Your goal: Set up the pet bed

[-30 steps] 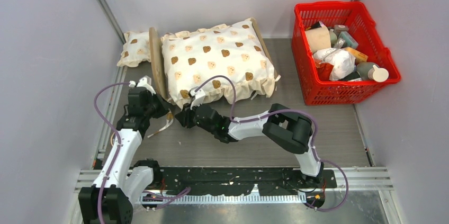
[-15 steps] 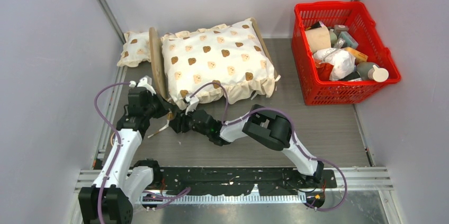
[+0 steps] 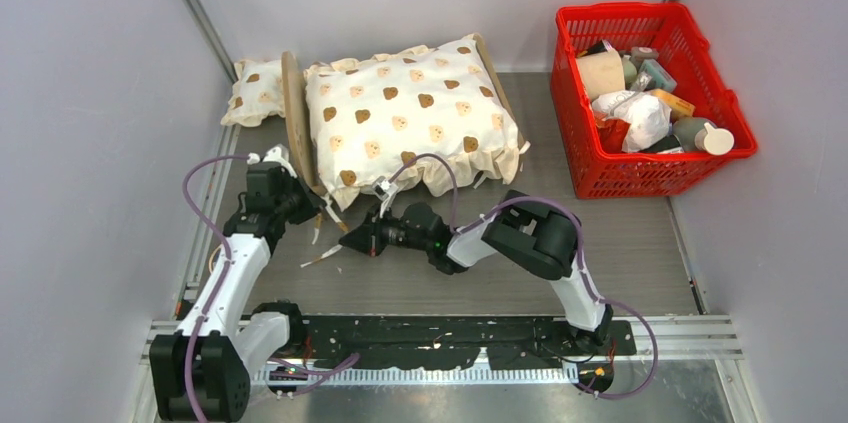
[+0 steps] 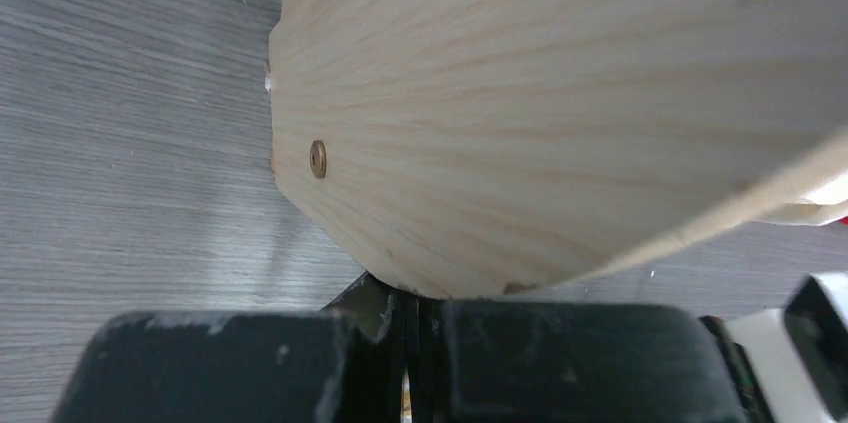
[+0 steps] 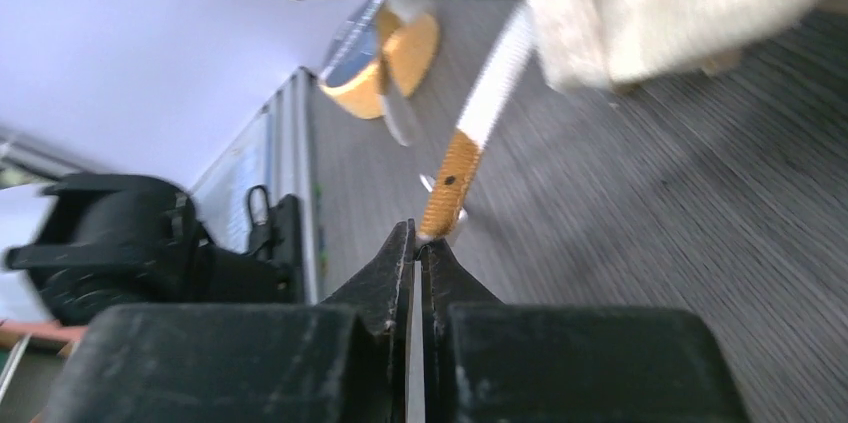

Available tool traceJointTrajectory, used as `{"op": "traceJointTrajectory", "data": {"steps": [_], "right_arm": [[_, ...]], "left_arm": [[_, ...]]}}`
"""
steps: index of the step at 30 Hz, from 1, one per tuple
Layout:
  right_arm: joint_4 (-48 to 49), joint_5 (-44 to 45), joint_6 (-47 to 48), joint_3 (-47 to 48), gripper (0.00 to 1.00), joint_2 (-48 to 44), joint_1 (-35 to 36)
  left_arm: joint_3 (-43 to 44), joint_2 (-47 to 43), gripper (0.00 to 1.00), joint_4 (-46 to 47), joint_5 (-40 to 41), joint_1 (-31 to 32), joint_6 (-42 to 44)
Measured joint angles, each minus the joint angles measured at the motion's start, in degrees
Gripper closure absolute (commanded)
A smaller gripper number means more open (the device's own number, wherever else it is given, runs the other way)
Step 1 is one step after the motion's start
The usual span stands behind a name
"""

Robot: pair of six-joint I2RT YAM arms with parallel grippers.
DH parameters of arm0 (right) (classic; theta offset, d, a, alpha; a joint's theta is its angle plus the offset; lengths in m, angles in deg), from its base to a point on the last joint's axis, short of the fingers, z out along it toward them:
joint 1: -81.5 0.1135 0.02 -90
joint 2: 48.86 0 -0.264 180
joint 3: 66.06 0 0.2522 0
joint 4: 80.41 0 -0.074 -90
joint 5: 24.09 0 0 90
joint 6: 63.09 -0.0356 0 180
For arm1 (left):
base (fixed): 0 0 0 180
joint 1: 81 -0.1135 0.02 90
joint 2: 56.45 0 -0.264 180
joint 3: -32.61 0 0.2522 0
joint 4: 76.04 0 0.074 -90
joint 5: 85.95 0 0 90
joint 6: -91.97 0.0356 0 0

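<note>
Bed (image 3: 293,118) holds its cushion (image 3: 410,113), pillow (image 3: 250,91) lies outside far left; left tool (image 4: 412,308) clenched, right tool (image 5: 415,253) pinching a cushion tie (image 5: 470,143).

A bear-print cushion (image 3: 410,113) hides most of the pet bed (image 3: 293,113), whose wood overruns the left wrist view's edges. A blurred strap (image 5: 472,138) meets the right gripper (image 5: 418,248); any pinch unclear.
</note>
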Motion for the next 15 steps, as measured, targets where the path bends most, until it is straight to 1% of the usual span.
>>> {"op": "traceJointTrajectory", "data": {"steps": [2, 5, 7, 9, 11, 15], "right_arm": [[2.51, -4.09, -0.7, -1.07, 0.9, -1.18, -0.98], [5.42, -8.15, -2.58, -1.81, 0.89, -1.4, -1.53], [6.58, -8.57, -4.31, -3.17, 0.88, -1.46, -1.7], [6.8, -8.07, -6.71, -5.95, 0.84, -2.03, -2.14], [4.81, -7.06, -8.85, -8.96, 0.77, -3.43, -2.89], [-5.9, -4.76, -9.88, -11.65, 0.71, -8.94, -3.5]], "left_arm": [[0.66, 1.4, 1.0, -0.63, -0.2, 0.02, 0.02], [0.76, 1.95, 1.0, -0.83, -0.37, 0.02, 0.02], [0.76, 2.05, 1.0, -0.81, -0.48, 0.02, 0.0], [0.76, 2.25, 1.0, -0.79, -0.63, 0.02, -0.02], [0.76, 2.38, 1.0, -0.61, -0.74, 0.02, -0.09], [-0.22, 3.04, 1.0, 1.97, -1.4, 0.0, -0.72]]}}
